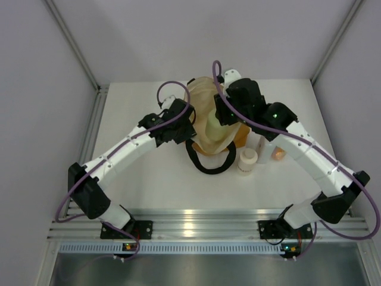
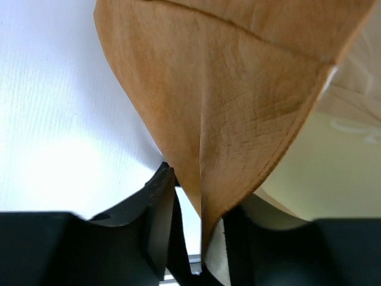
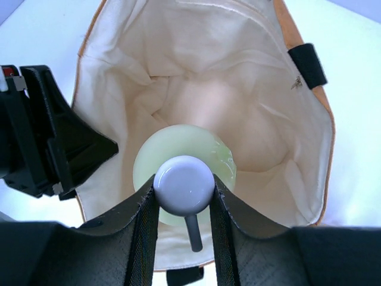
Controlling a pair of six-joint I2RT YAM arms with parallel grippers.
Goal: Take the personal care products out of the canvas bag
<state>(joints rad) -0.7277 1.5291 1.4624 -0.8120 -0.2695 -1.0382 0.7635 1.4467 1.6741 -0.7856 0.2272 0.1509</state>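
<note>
The canvas bag [image 1: 205, 98] stands open at the table's middle, mustard outside [image 2: 226, 101], cream lining [image 3: 238, 71] inside. My left gripper [image 1: 186, 128] is opening at the bag's left rim; the fabric fold runs down between its jaws [image 2: 199, 238]. My right gripper [image 1: 223, 116] is over the bag's mouth, shut on the white pump top [image 3: 184, 185] of the pale yellow-green bottle [image 3: 223, 161], which hangs upright above the lining. The squat cream-white jar [image 1: 247, 159], the orange bottle [image 1: 278, 154] and a small white bottle [image 1: 262, 144] stand on the table right of the bag.
The bag's black loop handle [image 1: 208, 164] lies on the table in front of the bag. My left gripper's black body [image 3: 53, 149] shows at the bag's left rim in the right wrist view. Grey walls close in the white table [image 1: 137, 179] on three sides.
</note>
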